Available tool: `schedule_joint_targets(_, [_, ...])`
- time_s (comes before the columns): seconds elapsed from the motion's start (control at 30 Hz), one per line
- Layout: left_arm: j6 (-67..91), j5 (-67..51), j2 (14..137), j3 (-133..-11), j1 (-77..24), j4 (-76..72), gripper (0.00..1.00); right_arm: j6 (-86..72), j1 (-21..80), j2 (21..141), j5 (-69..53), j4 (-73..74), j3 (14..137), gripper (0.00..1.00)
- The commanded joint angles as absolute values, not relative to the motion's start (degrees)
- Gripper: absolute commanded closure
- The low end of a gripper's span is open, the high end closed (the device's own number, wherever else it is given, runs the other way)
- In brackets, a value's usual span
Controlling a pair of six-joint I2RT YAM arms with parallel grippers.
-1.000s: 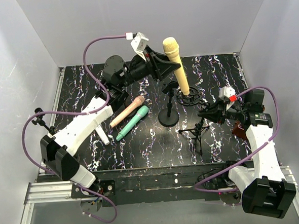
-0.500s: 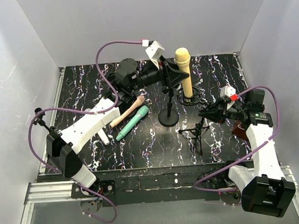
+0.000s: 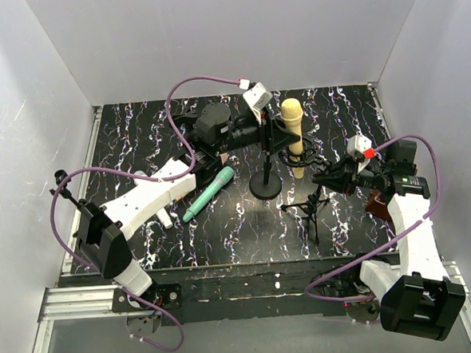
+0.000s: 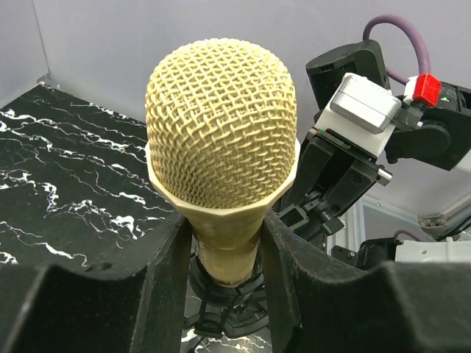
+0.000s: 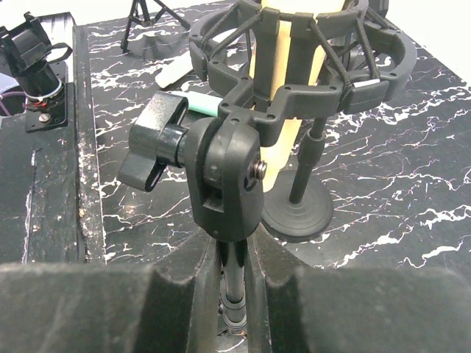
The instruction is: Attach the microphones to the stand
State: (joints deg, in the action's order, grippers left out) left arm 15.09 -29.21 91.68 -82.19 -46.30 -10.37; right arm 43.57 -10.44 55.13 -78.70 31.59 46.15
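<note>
My left gripper (image 3: 278, 134) is opening around the upright yellow-tan microphone (image 3: 293, 125) just below its mesh head (image 4: 221, 132). Its body passes down through the black shock-mount ring (image 3: 298, 153) of the tripod stand, as the right wrist view shows (image 5: 287, 59). My right gripper (image 3: 332, 178) is shut on the tripod stand's pole (image 5: 235, 272) under the mount's hinge (image 5: 224, 176). The teal-green microphone (image 3: 209, 193) and the white microphone (image 3: 164, 219) lie on the mat to the left. The peach-pink microphone is mostly hidden under my left arm.
A second stand with a round base (image 3: 266, 187) stands just left of the tripod, also in the right wrist view (image 5: 298, 213). The tripod's legs (image 3: 310, 212) spread over the mat. White walls enclose the black marbled mat (image 3: 121, 143). A small clamp (image 5: 33, 59) sits at the near rail.
My left gripper has carried the yellow-tan microphone right and down, turned it slightly, and its body has gone into the shock-mount ring. My right gripper has stayed on the pole.
</note>
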Motion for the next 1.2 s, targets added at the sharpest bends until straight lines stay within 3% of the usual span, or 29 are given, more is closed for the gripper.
schedule_joint_targets(0.0, [17.2,-29.4,90.1,-81.5,-46.8,-9.4,0.6,42.5,-10.6,56.6,-74.9,39.8,45.0,0.79])
schedule_joint_targets(0.27, [16.4,-26.3,84.7,-79.2,-46.9,-7.4,0.25,42.9,-11.2,56.7,-75.1,40.5,45.2,0.81])
schedule_joint_targets(0.57, [9.9,-17.4,70.2,-69.2,-46.8,-0.5,0.02,41.8,-11.9,56.3,-74.8,39.7,45.5,0.9])
schedule_joint_targets(0.7, [8.7,-12.8,60.8,-61.3,-46.7,5.7,0.02,38.9,-12.0,55.5,-73.6,37.1,45.7,0.98])
schedule_joint_targets(0.93, [13.3,-2.6,41.6,-44.5,-46.6,13.4,0.02,33.1,-12.1,52.7,-70.2,30.4,46.4,0.99])
schedule_joint_targets(1.17, [16.7,4.3,30.2,-38.4,-46.6,17.0,0.02,26.9,-13.3,56.1,-67.2,24.8,51.2,0.99])
